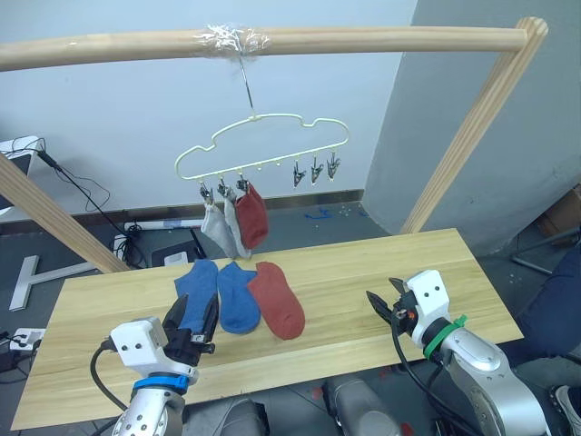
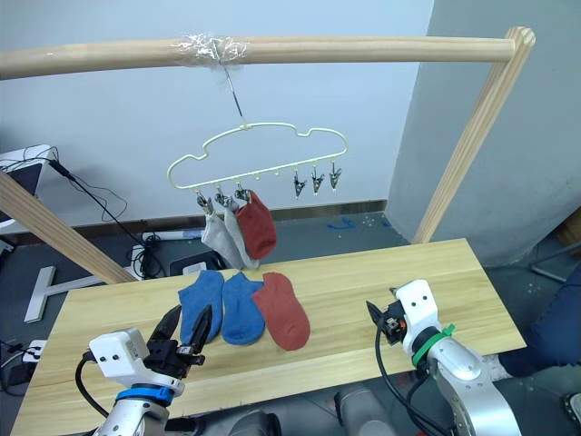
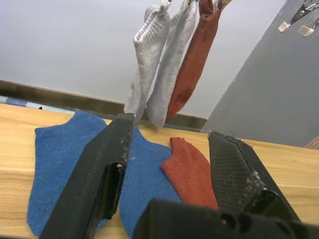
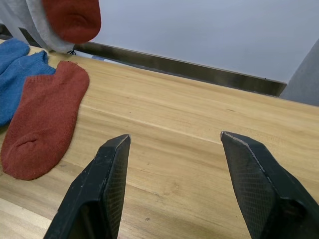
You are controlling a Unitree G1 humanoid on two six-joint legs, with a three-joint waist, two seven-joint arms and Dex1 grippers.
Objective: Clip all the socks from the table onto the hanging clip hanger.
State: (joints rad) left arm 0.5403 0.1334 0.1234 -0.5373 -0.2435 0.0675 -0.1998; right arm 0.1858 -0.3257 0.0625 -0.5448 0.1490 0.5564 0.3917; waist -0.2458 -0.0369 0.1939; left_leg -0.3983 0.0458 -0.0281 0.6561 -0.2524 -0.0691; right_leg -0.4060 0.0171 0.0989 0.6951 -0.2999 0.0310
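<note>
both grippers, left (image 1: 195,320) and right (image 1: 386,304), sat partly open and empty. three socks (image 1: 234,221) were clipped on the hanger (image 1: 263,145); two blue (image 1: 238,295) and one red (image 1: 277,298) waited on the table (image 1: 363,263).

I can read no text, label, brand, number or sign on anything in front of me.
</note>
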